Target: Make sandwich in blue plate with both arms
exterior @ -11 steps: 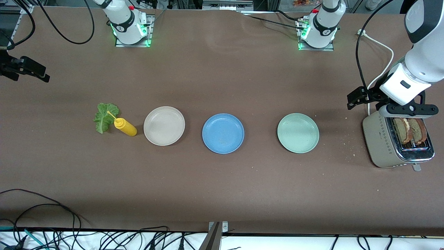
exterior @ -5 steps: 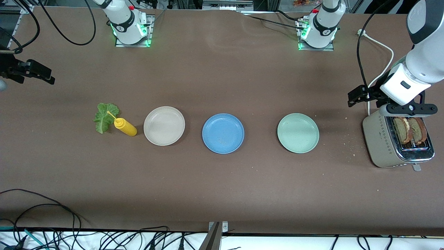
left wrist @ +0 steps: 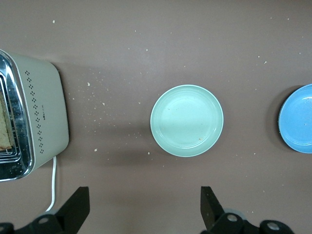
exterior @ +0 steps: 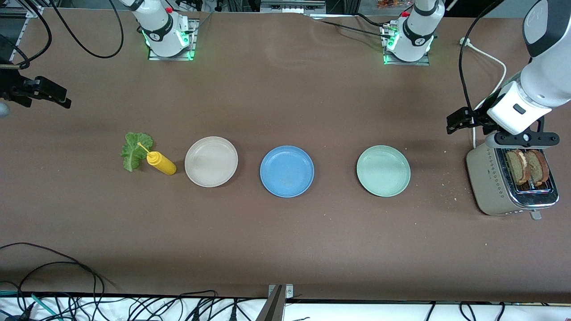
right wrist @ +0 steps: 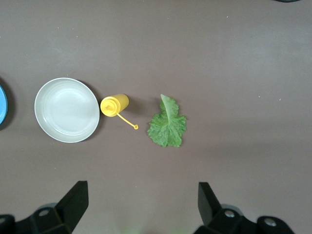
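Even, fairly bright overhead light falls on the matte brown surface (exterior: 285,249), which shows no hard glare, only a paler sheen between the arm bases. Shadows are soft and short: a dim smudge lies beside the pale green plate (left wrist: 186,120) under the left gripper (left wrist: 141,209), and the yellow bottle (right wrist: 114,105) below the right gripper (right wrist: 141,204) casts a small dark patch. The toaster (exterior: 508,183) gleams on its chrome top. Green lamps glow at both bases. All views are sharp, though the gripper fingers (left wrist: 78,207) look slightly soft at the wrist views' edge.
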### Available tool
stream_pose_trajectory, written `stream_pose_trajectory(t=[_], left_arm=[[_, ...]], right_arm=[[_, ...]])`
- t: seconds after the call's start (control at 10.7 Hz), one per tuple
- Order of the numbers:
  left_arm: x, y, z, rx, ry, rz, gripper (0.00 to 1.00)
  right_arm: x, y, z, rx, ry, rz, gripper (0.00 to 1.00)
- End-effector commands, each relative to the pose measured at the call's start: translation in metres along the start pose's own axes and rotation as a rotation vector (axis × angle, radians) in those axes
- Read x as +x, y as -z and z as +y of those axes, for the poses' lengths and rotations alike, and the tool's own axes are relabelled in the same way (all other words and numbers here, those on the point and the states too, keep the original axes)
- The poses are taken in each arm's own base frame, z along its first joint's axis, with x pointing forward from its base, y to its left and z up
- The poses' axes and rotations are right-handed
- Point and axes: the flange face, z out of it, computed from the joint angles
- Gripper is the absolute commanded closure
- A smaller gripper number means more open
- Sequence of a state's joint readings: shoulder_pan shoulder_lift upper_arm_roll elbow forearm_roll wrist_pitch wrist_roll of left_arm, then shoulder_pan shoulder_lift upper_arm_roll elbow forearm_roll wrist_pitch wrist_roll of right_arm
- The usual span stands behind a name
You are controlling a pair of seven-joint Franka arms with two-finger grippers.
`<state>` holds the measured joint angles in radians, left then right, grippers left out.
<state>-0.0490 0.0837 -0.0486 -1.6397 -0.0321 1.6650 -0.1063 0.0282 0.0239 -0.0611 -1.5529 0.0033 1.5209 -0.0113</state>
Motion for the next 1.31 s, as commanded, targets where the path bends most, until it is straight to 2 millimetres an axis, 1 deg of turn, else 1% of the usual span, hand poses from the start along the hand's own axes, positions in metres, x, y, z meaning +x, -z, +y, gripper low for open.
stream_pose_trajectory(t=[0.0,0.09,0.28,0.37,0.56,0.75,0.84,0.94,1.03,1.12,1.22], left_arm=[[-0.004,0.006,-0.003,0.019,-0.011,-0.006,0.0],[-0.005,0.006,-0.003,0.019,-0.009,-0.007,0.0],[-0.003,0.003,-0.01,0.019,0.006,-0.011,0.0],[-0.003,0.006,-0.011,0.02,0.009,-0.007,0.0],[-0.006,0.009,-0.007,0.02,0.003,-0.007,0.0],[-0.009,0.008,-0.01,0.023,0.0,-0.03,0.0],[-0.008,0.008,-0.009,0.027,0.006,-0.028,0.0],[-0.009,0.008,-0.002,0.037,-0.002,-0.027,0.0],[-0.01,0.011,-0.012,0.033,0.01,-0.024,0.0],[-0.01,0.012,-0.012,0.033,0.006,-0.024,0.0],[-0.009,0.009,-0.015,0.027,0.027,-0.03,0.0]], right_arm=[[0.001,0.006,-0.001,-0.001,-0.004,-0.001,0.0],[0.002,0.005,-0.001,-0.001,-0.004,-0.002,0.0],[0.001,0.007,0.0,-0.002,-0.005,0.001,0.0],[0.001,0.007,0.0,-0.002,-0.005,0.001,0.0],[0.002,0.006,0.0,-0.002,-0.005,-0.001,0.0],[0.001,0.007,0.0,-0.002,-0.006,0.001,0.0],[0.001,0.007,0.0,-0.004,-0.005,0.001,0.0],[0.001,0.007,0.0,-0.004,-0.005,0.001,0.0],[0.001,0.006,0.0,-0.002,-0.005,-0.001,0.0],[0.001,0.007,0.0,-0.002,-0.005,0.001,0.0],[0.001,0.007,0.0,-0.002,-0.005,0.001,0.0]])
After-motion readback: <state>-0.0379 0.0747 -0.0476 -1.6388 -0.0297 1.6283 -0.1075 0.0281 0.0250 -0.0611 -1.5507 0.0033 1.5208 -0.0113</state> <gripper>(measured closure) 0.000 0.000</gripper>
